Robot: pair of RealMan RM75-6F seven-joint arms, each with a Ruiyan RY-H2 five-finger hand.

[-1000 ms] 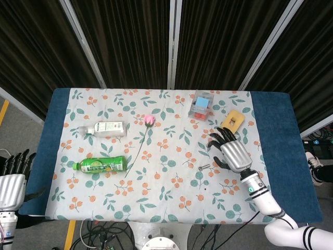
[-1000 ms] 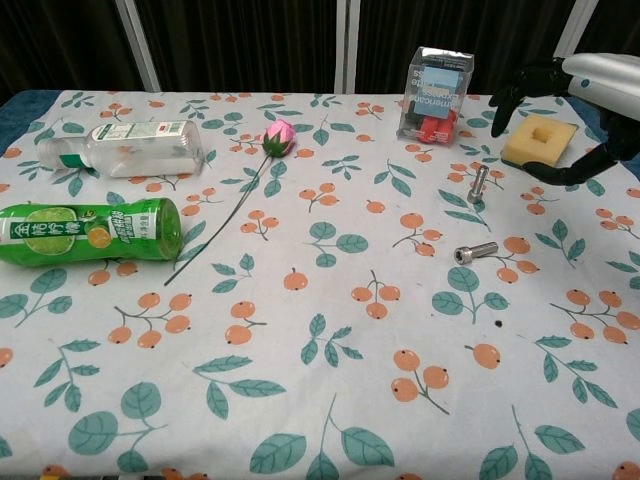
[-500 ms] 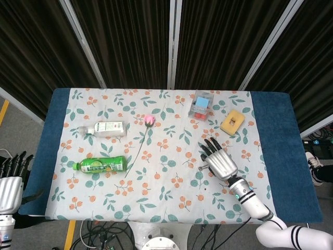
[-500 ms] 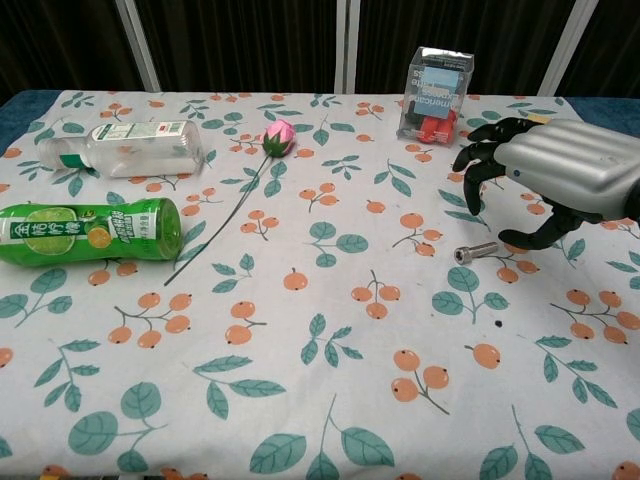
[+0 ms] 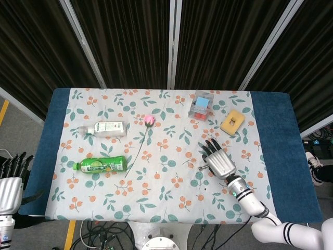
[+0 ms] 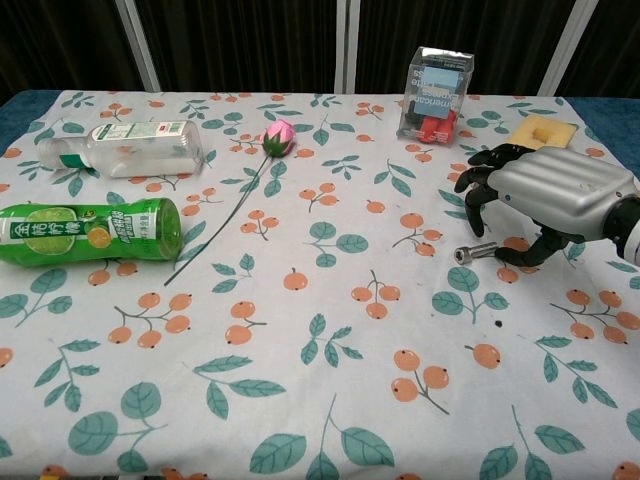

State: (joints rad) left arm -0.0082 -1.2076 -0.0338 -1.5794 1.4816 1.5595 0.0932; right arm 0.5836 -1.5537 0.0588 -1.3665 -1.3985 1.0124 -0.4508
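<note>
Right hand (image 6: 545,195) fingers spread, empty, bolt (image 6: 476,252) lying just under its thumb

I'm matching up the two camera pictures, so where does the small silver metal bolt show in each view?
Head view: the small silver metal bolt lies right of centre, at the right hand.
Chest view: it lies at mid-right, under that hand.
Shared landmark: the yellow sponge block with a hole, beyond the hand.

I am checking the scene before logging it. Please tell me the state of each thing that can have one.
right hand: open, fingers curved over the bolt
left hand: open, off the table edge
bolt: lying flat
green bottle: lying on its side
clear bottle: lying on its side
rose: lying flat
clear box: upright
</note>
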